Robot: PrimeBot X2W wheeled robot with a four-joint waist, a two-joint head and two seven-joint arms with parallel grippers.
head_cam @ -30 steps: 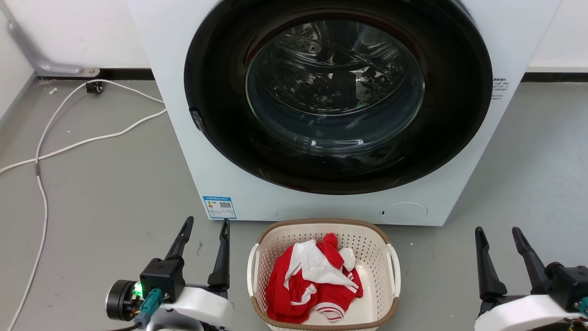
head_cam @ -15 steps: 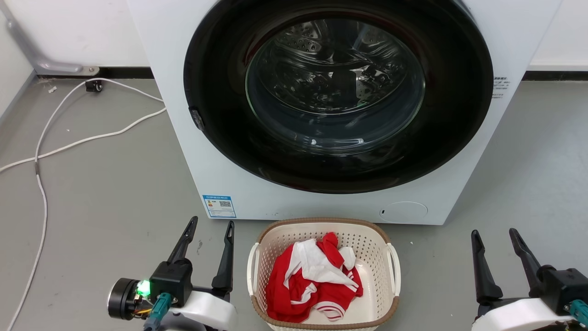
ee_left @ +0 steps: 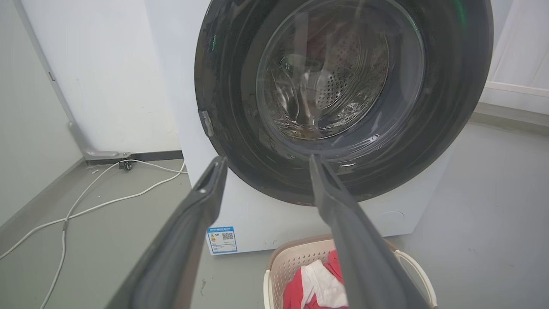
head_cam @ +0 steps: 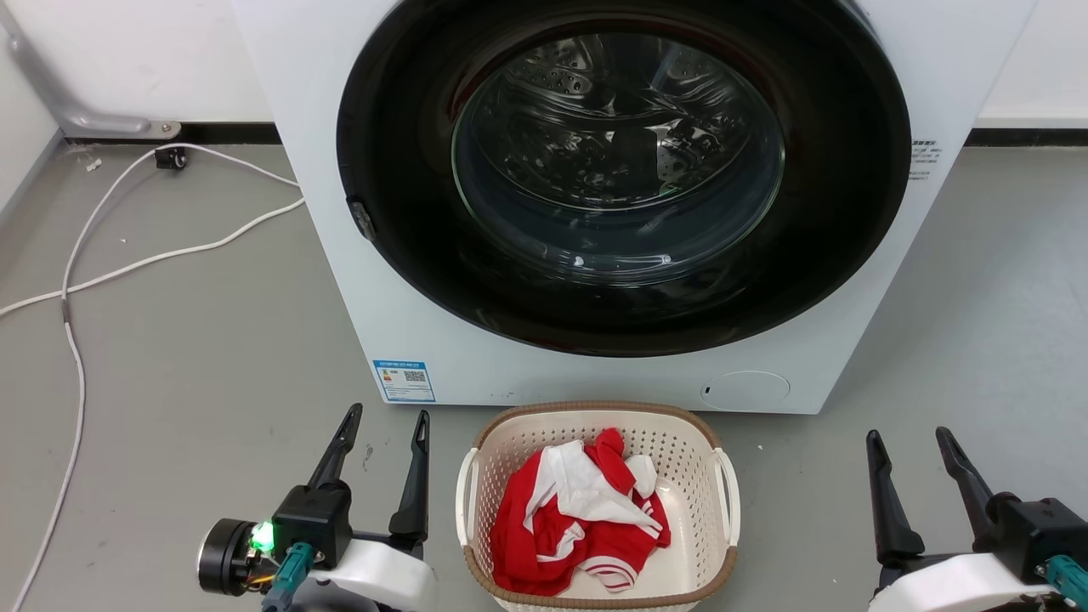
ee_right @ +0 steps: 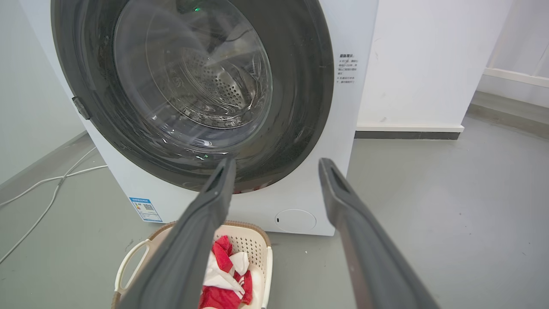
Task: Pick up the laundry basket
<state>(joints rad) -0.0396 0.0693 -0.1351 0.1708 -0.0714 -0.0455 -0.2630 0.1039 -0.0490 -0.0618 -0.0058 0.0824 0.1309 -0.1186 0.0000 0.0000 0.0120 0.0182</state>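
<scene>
The laundry basket (head_cam: 595, 409) is cream-white perforated plastic with a brown rim and white side handles. It stands on the grey floor just in front of the washing machine and holds a red and white garment (head_cam: 578, 518). My left gripper (head_cam: 388, 414) is open, a short way left of the basket's left handle. My right gripper (head_cam: 907, 434) is open, well off to the right of the right handle. Neither touches the basket. The left wrist view looks past the open left gripper (ee_left: 266, 159) at the basket (ee_left: 296, 262) below. The right wrist view shows the open right gripper (ee_right: 278, 161) off to the right of the basket (ee_right: 253, 244).
A white front-loading washing machine (head_cam: 297, 127) with its round dark glass door (head_cam: 620, 170) shut rises right behind the basket. White cables (head_cam: 170, 255) trail over the floor at the left. Walls stand behind and at the far left.
The right gripper has drifted slightly left and down in the head view, and the left one slightly right. The camera has shifted a little. The basket has not moved.
</scene>
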